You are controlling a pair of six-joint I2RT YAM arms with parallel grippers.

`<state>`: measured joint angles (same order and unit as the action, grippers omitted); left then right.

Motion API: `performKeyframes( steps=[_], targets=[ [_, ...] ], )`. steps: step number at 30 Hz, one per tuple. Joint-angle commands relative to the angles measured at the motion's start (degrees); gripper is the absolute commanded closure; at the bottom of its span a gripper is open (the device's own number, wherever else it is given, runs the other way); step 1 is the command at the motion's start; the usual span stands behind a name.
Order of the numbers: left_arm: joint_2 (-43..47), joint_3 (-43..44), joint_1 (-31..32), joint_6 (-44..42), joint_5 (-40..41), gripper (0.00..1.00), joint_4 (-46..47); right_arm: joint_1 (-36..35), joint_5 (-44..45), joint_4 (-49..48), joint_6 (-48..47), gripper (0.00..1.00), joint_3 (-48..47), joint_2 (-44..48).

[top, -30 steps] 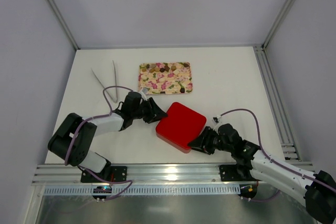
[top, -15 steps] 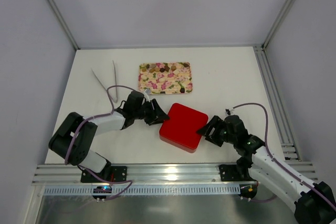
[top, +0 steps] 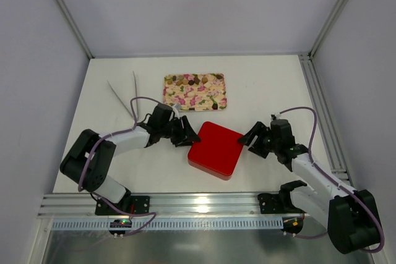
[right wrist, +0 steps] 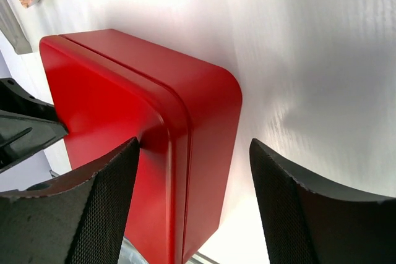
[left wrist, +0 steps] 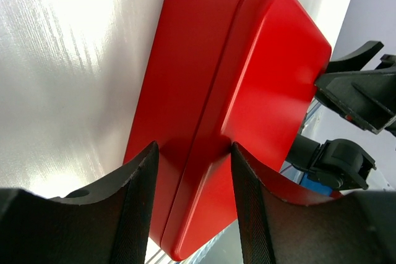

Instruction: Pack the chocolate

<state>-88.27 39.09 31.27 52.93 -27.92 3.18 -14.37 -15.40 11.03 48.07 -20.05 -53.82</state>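
My left gripper [left wrist: 192, 153] stands with its 2 fingers parted at the left corner of the red box [top: 214, 149], whose lid is on. The pads seem just off its sides, though the view is too close to be sure. My right gripper [right wrist: 193, 146] is spread wide at the opposite corner, with one finger at the box and the other clear of it. The chocolate [top: 189, 80] lies in a row along the far edge of the flowered tray [top: 198, 98]. The tray sits on the table [top: 272, 91] beyond the box and apart from it. White tongs [top: 124, 98] lie left of the tray.
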Motion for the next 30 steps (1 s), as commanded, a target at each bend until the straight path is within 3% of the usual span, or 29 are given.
performKeyframes(
  steps=[1,13,24,30],
  targets=[
    [-3.5,-1.7,0.4,-5.1,5.4,0.52,-12.1,0.6,1.7,-1.8,-3.4,0.28,0.3,-3.5],
    [-5.9,-0.5,0.6,-5.5,5.2,0.53,-12.7,0.4,0.6,-13.5,-0.6,0.53,6.7,-13.1],
    [-5.3,-0.6,0.7,-5.6,5.4,0.53,-13.1,0.4,1.3,-12.5,-0.9,0.54,6.4,-12.1],
    [-1.0,-2.4,0.7,-4.3,5.9,0.51,-12.8,0.4,-0.2,-9.5,-4.4,0.51,0.5,-13.9]
  ],
)
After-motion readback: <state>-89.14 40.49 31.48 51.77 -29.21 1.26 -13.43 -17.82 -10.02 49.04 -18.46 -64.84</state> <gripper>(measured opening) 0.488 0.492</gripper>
